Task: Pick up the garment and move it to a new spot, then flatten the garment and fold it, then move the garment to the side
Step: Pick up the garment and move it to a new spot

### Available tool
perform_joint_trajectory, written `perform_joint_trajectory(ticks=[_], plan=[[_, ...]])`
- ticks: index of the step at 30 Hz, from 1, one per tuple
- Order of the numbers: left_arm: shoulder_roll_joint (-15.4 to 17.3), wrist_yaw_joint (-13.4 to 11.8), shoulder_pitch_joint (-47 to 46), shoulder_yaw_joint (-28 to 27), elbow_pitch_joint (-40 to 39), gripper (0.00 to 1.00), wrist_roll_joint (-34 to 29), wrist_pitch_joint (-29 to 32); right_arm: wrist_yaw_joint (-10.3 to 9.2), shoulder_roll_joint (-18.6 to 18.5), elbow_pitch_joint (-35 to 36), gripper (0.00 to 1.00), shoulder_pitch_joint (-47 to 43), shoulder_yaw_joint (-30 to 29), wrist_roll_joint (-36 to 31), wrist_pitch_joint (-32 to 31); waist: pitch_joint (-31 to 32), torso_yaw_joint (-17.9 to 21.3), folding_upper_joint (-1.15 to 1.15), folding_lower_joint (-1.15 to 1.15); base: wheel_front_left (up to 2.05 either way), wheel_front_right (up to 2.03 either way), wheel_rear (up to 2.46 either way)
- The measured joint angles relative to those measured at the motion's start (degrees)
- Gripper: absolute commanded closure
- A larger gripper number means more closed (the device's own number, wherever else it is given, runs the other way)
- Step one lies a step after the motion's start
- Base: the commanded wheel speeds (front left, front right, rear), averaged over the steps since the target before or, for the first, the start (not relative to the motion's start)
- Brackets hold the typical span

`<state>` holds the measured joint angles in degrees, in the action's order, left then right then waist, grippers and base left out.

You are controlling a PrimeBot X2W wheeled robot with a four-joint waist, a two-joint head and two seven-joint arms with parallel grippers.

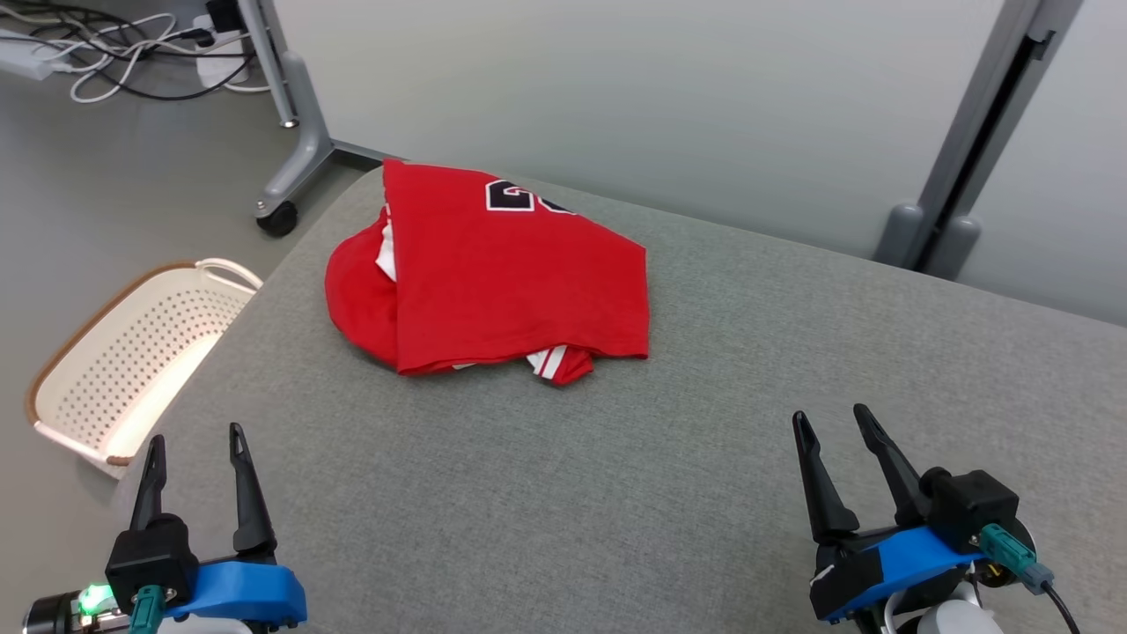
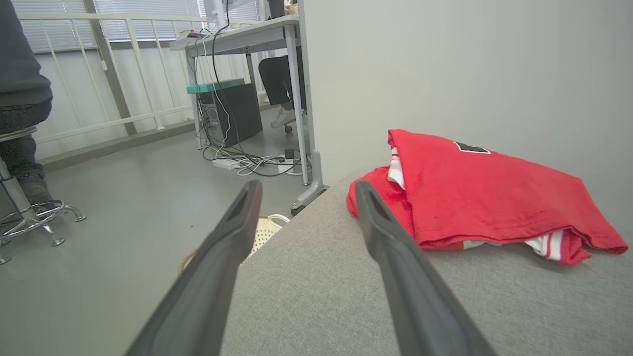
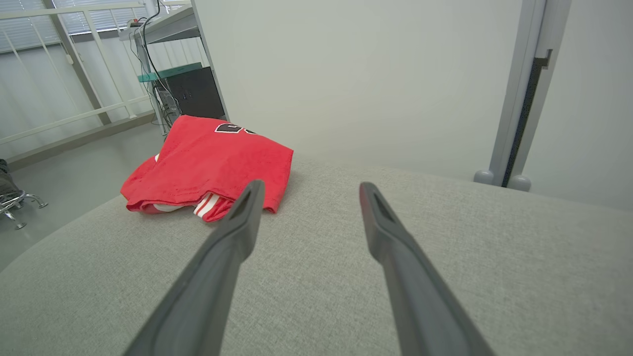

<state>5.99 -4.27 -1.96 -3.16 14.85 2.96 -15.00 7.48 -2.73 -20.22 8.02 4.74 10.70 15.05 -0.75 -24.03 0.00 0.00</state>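
Note:
A red garment [image 1: 502, 282] with white trim and a black number lies folded on the grey padded table [image 1: 616, 493], toward its far left corner. It shows right of centre in the left wrist view [image 2: 484, 198] and upper left in the right wrist view [image 3: 217, 163]. My left gripper [image 1: 195, 445] hovers open at the table's near left edge, nothing between its fingers [image 2: 227, 237]. Near the front right, my right gripper [image 1: 832, 421] is open and empty too, well short of the garment.
A cream perforated basket [image 1: 132, 352] sits on the floor left of the table. A wheeled frame leg [image 1: 295, 150] and cables stand behind it. A grey partition wall runs along the far edge. A seated person's legs [image 2: 20, 133] show far left.

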Motion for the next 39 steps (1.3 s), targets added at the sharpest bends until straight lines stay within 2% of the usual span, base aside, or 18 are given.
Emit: perform_joint_trajectory(ticks=[8, 17, 24, 30, 39], plan=[[0.3, -0.1, 0.4, -1.2, 0.0, 0.0, 0.0, 0.0, 0.0, 0.0, 0.3, 0.0, 0.0, 0.1, 0.0, 0.0, -0.4, -1.7, 0.0, 0.0, 0.0, 0.0, 0.0], [0.2, -0.2, 0.0, -2.6, 0.0, 0.0, 0.8, 0.0, 0.0, 0.0, 0.9, 0.0, 0.7, 0.8, -0.7, 0.0, -1.6, 0.3, 0.0, 0.0, 0.0, 0.0, 0.0], [1.7, 0.3, -4.2, -5.4, 0.5, 0.0, 2.2, 0.0, 0.0, 0.0, 3.1, 0.0, 2.9, 1.0, -2.8, 0.0, -4.7, 5.3, 0.0, 0.0, 0.0, 0.0, 0.0], [4.7, 1.4, -10.9, -9.0, 1.7, 0.0, 4.0, -0.1, 0.0, 0.0, 6.4, 0.0, 4.9, 1.2, -5.0, 0.0, -9.3, 10.8, 0.0, 0.0, 0.0, 0.0, 0.0], [10.9, 5.2, -23.1, -12.8, 8.2, 0.0, 6.7, -0.1, 0.0, 0.0, 12.6, 0.0, 8.0, 1.1, -8.6, 0.0, -17.6, 17.5, 0.01, 0.01, 0.0, 0.0, 0.0]])
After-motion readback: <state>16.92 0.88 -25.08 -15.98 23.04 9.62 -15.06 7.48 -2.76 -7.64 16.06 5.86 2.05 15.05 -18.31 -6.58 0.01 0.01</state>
